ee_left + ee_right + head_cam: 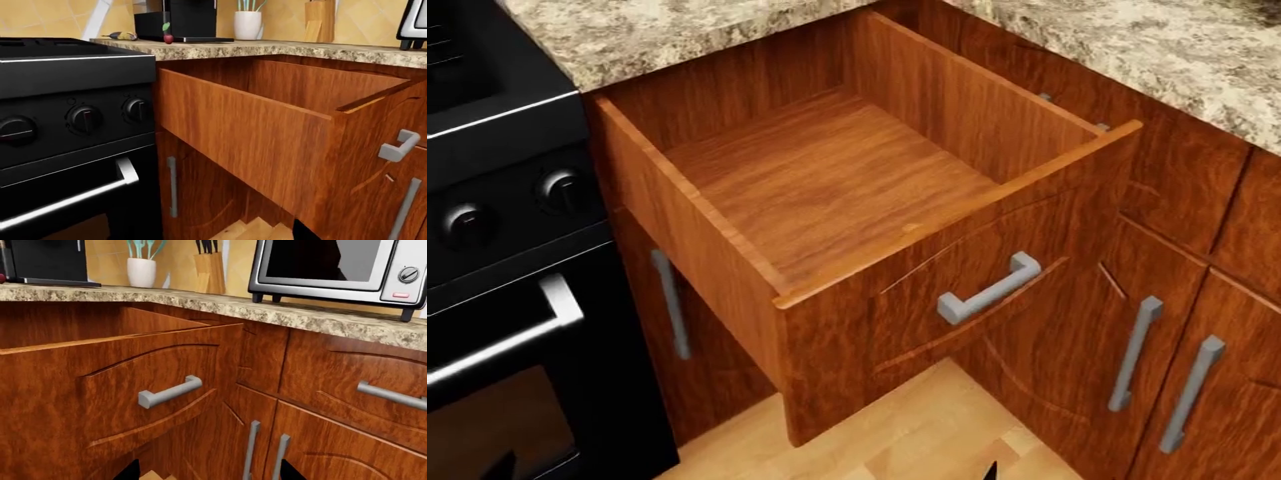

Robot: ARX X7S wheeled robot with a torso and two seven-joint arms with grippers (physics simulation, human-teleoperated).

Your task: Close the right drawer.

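Observation:
The right drawer (827, 180) is pulled far out from under the granite counter. It is a deep reddish-brown wooden box and it is empty. Its front panel (100, 405) has curved grooves and a short grey bar handle (170, 391), which also shows in the head view (988, 288). The left wrist view shows the drawer's side wall (253, 135). My right gripper (210, 472) is open and empty, low in front of the drawer front, not touching it. My left gripper (213, 235) sits low beside the drawer's side. One dark fingertip (303, 231) shows far off centre, so it reads as open.
A black oven (67, 150) with a steel bar handle stands left of the drawer. Cabinet doors with long vertical grey handles (1132, 352) are below and to the right. A microwave (333, 265), a knife block and a utensil cup stand on the counter (280, 307). The floor is light wood (908, 430).

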